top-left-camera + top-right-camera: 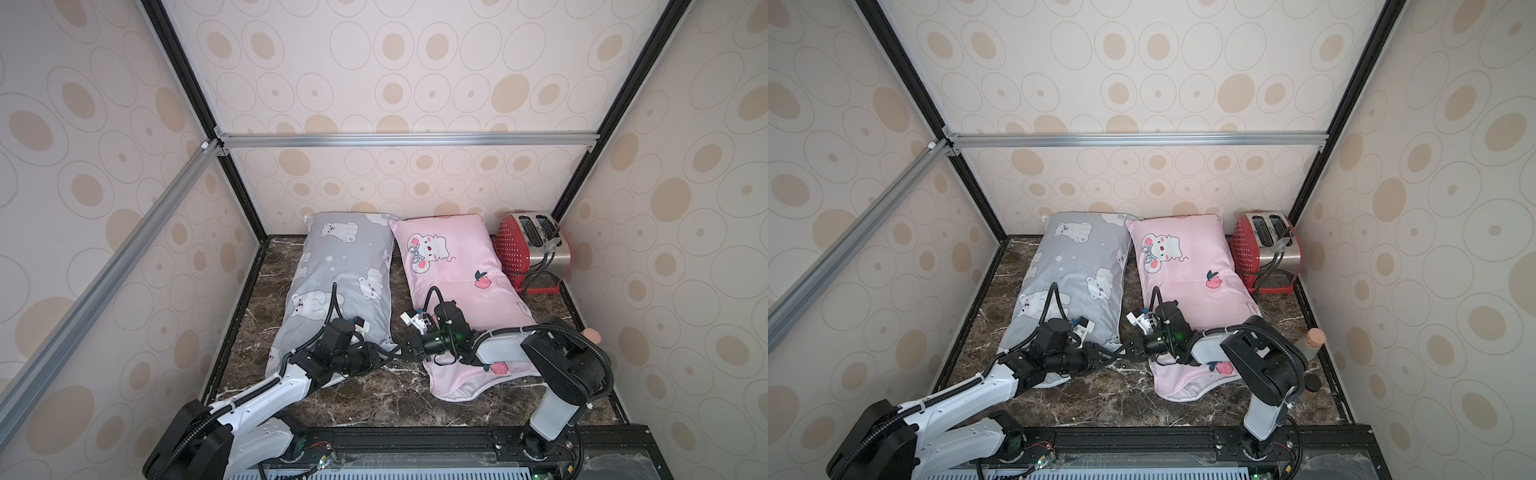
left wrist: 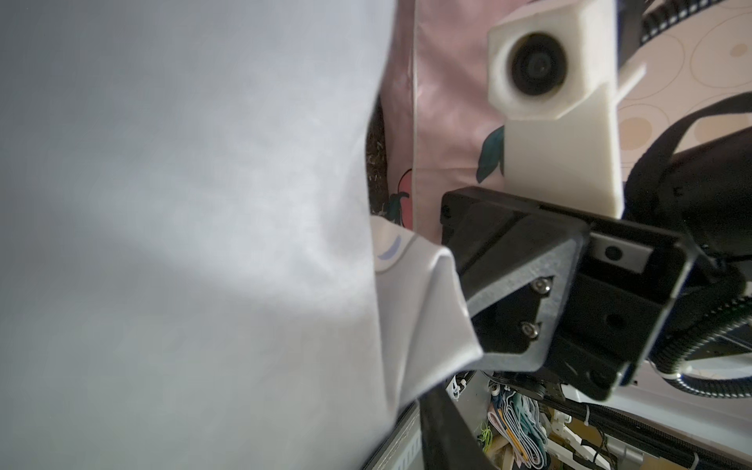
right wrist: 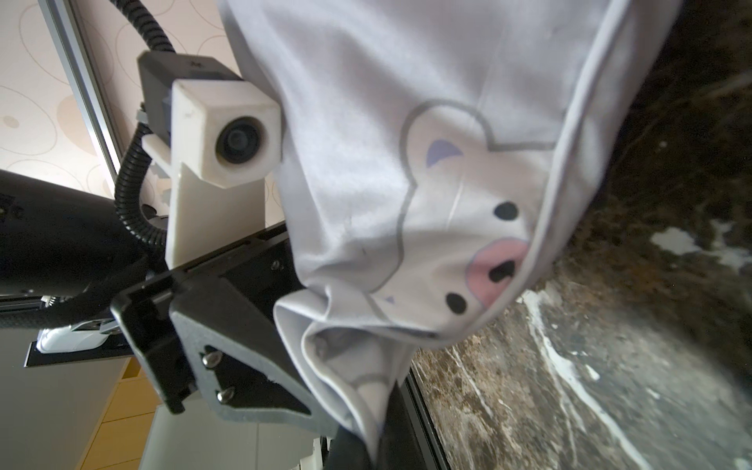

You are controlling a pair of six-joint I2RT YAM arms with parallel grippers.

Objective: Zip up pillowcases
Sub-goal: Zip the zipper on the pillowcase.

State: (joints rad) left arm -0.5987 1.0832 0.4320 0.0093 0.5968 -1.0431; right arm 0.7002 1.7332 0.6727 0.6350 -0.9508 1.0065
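one pillowcase (image 1: 345,270) corner in right tool (image 1: 409,351)

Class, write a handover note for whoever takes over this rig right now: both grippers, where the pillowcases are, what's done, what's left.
Right gripper: shut on the grey pillowcase, at its near corner.
Left gripper: at that same corner, partly open and closing.
Both cases lie side by side on the table, with the pink pillowcase on the right.
Done: corner gripped.
Left: no zip is visible, so treat both as still to zip.
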